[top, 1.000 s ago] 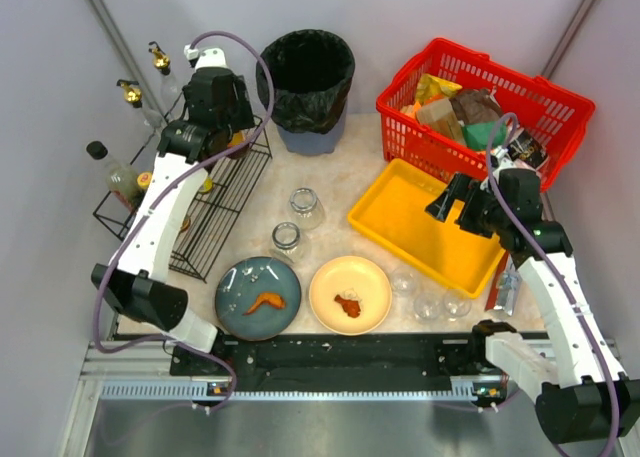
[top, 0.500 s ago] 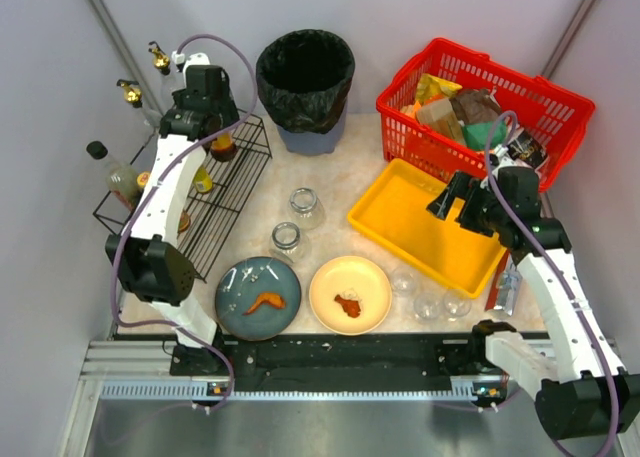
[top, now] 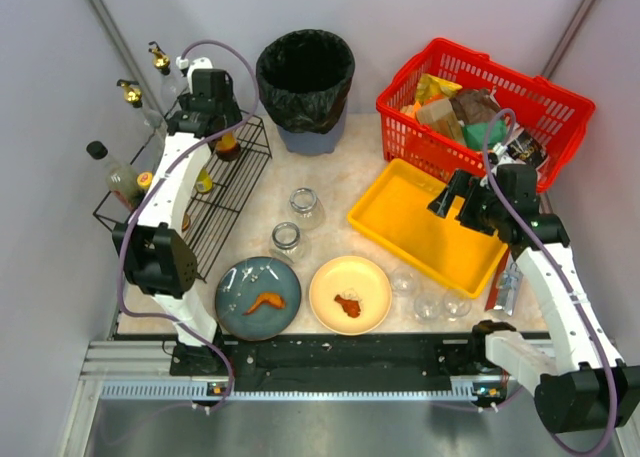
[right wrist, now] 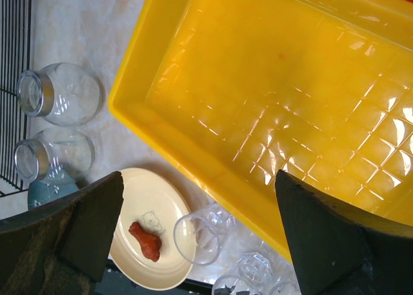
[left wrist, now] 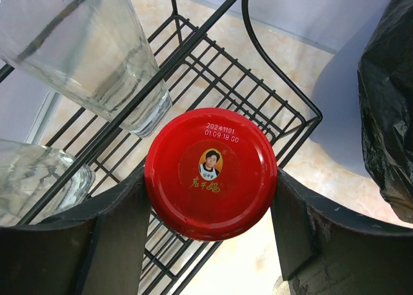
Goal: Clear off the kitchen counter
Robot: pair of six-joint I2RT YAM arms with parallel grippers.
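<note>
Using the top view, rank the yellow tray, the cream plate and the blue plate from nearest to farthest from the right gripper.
1. yellow tray, directly beneath the right gripper.
2. cream plate, at the near edge, to its left.
3. blue plate, farther left again.

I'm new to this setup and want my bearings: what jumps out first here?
The red basket, full of packets, at the counter's far right, with the yellow tray just in front. In the left wrist view, a red jar lid fills the frame, clamped in the left gripper above the black rack.
</note>
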